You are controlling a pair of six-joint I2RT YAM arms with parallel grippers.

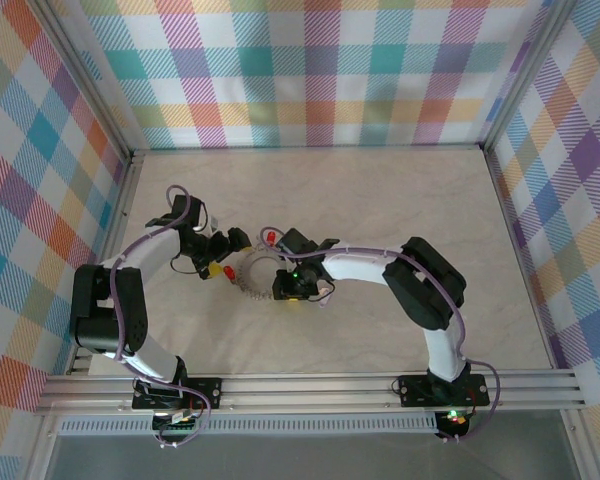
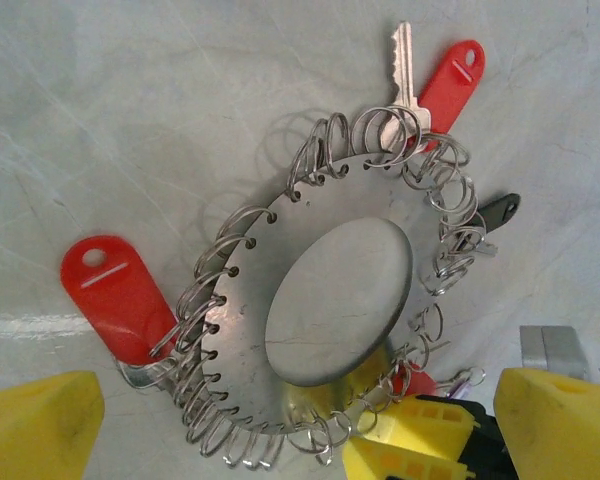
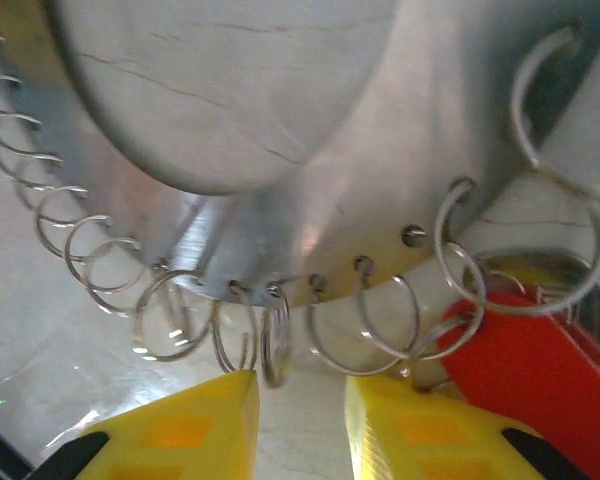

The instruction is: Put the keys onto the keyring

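Observation:
The keyring [image 2: 250,300] is a flat silvery disc with an open middle and several wire split rings around its rim; it lies on the table [image 1: 248,280]. Red-headed keys sit at its left [image 2: 115,295] and top right [image 2: 450,80], and a dark one [image 2: 495,210] at its right. My left gripper [image 2: 300,430] is open, its yellow fingers [image 2: 40,425] wide on either side of the near rim [image 1: 228,256]. My right gripper [image 3: 300,425] is at the rim [image 3: 310,220], jaws a narrow gap apart. A split ring [image 3: 275,345] hangs at its left fingertip.
Another red key head [image 3: 540,370] lies just right of my right fingers. My right gripper's yellow fingers [image 2: 420,440] sit across the keyring from my left gripper's fingers. Checked walls [image 1: 310,70] enclose the pale marble table [image 1: 400,200].

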